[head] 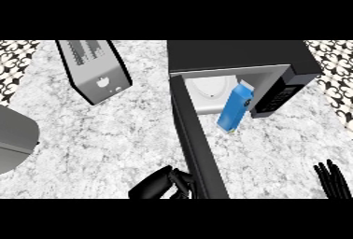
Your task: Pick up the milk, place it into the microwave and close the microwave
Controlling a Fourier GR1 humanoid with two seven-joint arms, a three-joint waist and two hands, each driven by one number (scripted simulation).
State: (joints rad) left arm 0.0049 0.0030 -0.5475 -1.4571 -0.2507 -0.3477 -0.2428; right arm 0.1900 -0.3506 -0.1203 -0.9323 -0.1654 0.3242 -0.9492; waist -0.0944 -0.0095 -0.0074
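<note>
The blue milk carton [235,108] stands tilted at the front of the microwave's [234,56] open cavity, half over its sill, beside the white turntable plate [210,88]. No hand holds it. The black microwave door [196,140] swings open toward me, seen edge-on. My left hand [160,186] sits at the bottom of the head view with its fingers curled against the door's outer edge. At the lower right corner my right hand [332,179] shows only straight fingers, well away from the carton.
A silver toaster [93,70] lies at the back left. Part of a grey rounded object [14,140] shows at the left edge. Patterned floor tiles [334,65] border the marbled counter [103,135] on both sides.
</note>
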